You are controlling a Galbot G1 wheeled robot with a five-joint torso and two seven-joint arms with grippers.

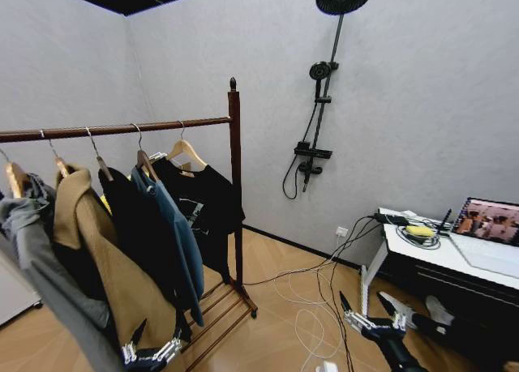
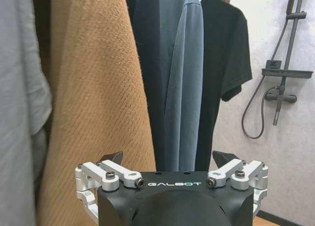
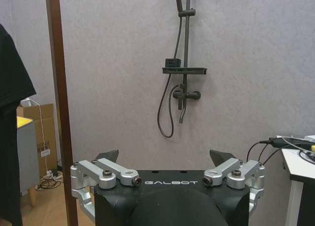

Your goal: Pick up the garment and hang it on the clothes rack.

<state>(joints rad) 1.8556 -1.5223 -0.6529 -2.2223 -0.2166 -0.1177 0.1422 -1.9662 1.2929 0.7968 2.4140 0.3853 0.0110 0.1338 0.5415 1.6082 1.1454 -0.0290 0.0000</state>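
1. Head view: five garments hang on the clothes rack point(image 1: 234, 145); the black T-shirt point(image 1: 207, 195) hangs last, beside the end post.
2. Left gripper point(image 1: 151, 352) and right gripper point(image 1: 369, 309), low down, both spread wide, empty.
3. Wood floor point(image 1: 276, 323), grey walls, one wall shower point(image 1: 323, 88).

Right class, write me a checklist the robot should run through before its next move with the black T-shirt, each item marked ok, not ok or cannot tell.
1. Black T-shirt on its wooden hanger: ok.
2. Hanger hooked over the clothes rack rod: ok.
3. Left claw open and empty: ok; it sits low by the tan coat.
4. Right claw open and empty: ok, low beside the white table.
5. Floor clear of cables: not ok.
6. Rack steady: cannot tell.
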